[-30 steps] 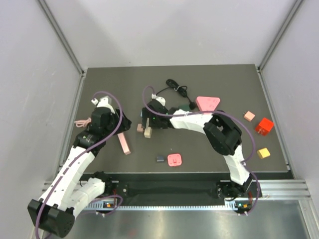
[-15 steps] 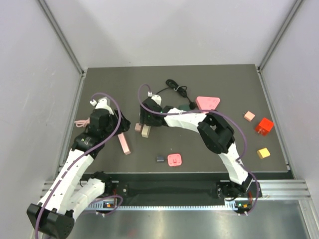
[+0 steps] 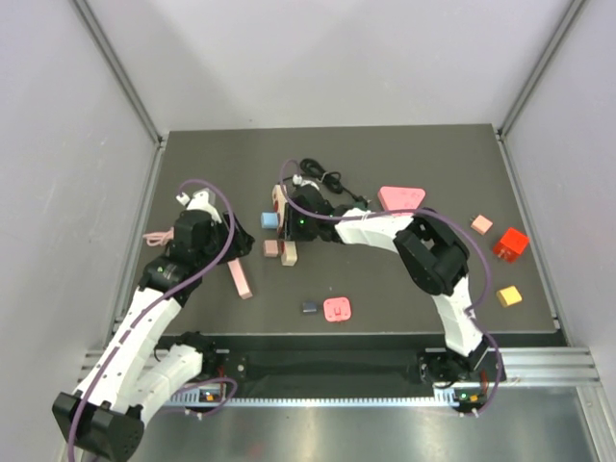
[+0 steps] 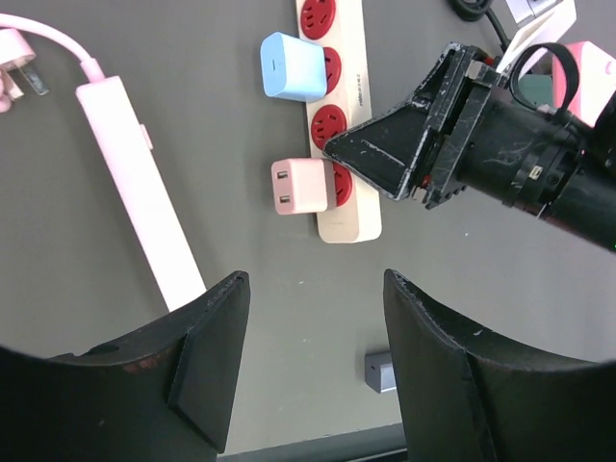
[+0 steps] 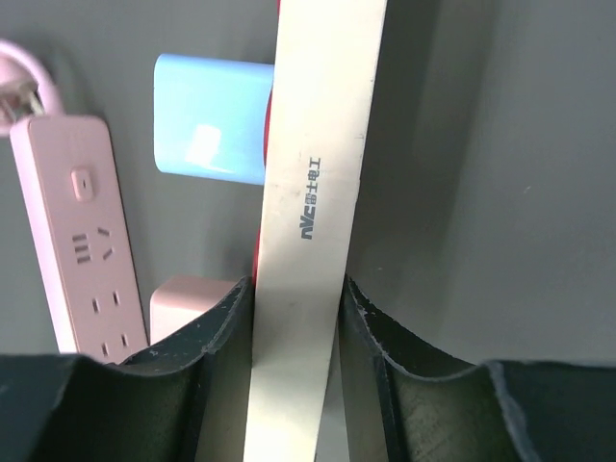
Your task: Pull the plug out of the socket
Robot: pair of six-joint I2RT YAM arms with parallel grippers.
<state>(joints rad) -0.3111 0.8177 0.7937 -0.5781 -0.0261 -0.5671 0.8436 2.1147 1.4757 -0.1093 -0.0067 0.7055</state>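
Observation:
A beige socket strip (image 3: 290, 252) with red outlets lies at mid-table, turned on its side. A blue plug (image 3: 269, 220) and a pink plug (image 3: 272, 248) stick out of its left face. My right gripper (image 3: 294, 225) is shut on the strip's body (image 5: 318, 144), one finger on each flat side, beside the pink plug (image 5: 188, 298) and below the blue plug (image 5: 212, 133). My left gripper (image 4: 313, 356) hovers open above the table, just short of the pink plug (image 4: 300, 186), with nothing between its fingers. The blue plug (image 4: 293, 67) sits two outlets farther along.
A pink power strip (image 3: 240, 278) lies left of the socket strip, its cord (image 3: 159, 234) trailing left. A black cable (image 3: 327, 176) coils behind. A pink triangle (image 3: 401, 198), red cube (image 3: 510, 243), yellow block (image 3: 509, 295), pink square (image 3: 338, 309) and small grey piece (image 3: 309, 307) lie around.
My right gripper has closed on the socket strip and shifted its near end a little to the right. The black cable slid left. My left arm held still.

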